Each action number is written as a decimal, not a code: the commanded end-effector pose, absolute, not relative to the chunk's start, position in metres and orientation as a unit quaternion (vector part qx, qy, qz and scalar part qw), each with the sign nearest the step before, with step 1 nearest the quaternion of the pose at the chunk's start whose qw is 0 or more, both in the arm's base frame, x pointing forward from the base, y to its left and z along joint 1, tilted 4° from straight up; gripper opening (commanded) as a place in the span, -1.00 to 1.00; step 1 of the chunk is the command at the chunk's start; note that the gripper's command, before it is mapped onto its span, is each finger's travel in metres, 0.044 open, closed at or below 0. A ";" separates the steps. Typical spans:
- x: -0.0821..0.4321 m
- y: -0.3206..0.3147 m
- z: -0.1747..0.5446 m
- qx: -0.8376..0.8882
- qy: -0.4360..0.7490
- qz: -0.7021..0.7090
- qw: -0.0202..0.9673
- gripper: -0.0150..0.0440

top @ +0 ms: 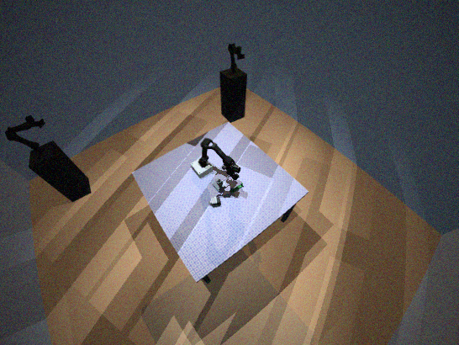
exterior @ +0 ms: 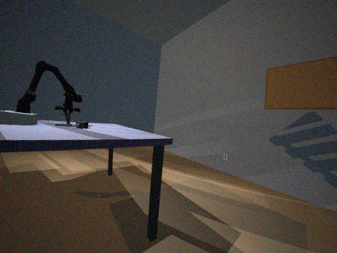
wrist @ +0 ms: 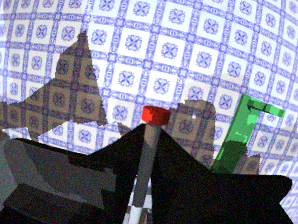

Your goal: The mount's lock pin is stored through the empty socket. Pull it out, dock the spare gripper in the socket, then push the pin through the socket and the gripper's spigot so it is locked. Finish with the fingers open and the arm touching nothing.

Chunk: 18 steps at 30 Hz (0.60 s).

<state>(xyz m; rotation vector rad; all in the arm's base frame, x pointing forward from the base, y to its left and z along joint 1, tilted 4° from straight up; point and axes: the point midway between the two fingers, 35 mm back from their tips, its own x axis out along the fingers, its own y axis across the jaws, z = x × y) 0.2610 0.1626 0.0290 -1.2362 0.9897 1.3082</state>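
Observation:
My gripper (exterior: 68, 122) (wrist: 149, 130) points down, with its fingers shut on the lock pin (wrist: 144, 172), a slim grey shaft with a red end cap (wrist: 156, 115). The cap shows just beyond the fingertips in the wrist view. The pin's other end is hidden, so I cannot tell whether it is in the socket. The mount (top: 217, 184) is a small grey and white shape below the arm in the top view; its socket is too small to make out. The spare gripper seems to be the small pale and dark block (top: 215, 202) (exterior: 82, 124) on the table beside the mount.
A green bracket (top: 239, 187) (wrist: 239, 131) lies on the patterned table (top: 235, 236), to the right of the fingers in the wrist view. The arm's white base (top: 202, 169) (exterior: 18, 118) is behind the mount. Two dark arms on pedestals stand off the table.

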 end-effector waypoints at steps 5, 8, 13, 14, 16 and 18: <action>0.261 0.169 0.030 -0.516 0.415 0.543 0.517 -0.49; 0.261 0.172 0.031 -0.516 0.415 0.543 0.517 -0.49; 0.260 0.177 0.032 -0.515 0.416 0.543 0.516 -0.49; 0.260 0.178 0.033 -0.515 0.416 0.543 0.516 -0.49; 0.259 0.180 0.033 -0.515 0.416 0.543 0.516 -0.49; 0.259 0.182 0.033 -0.515 0.416 0.543 0.516 -0.49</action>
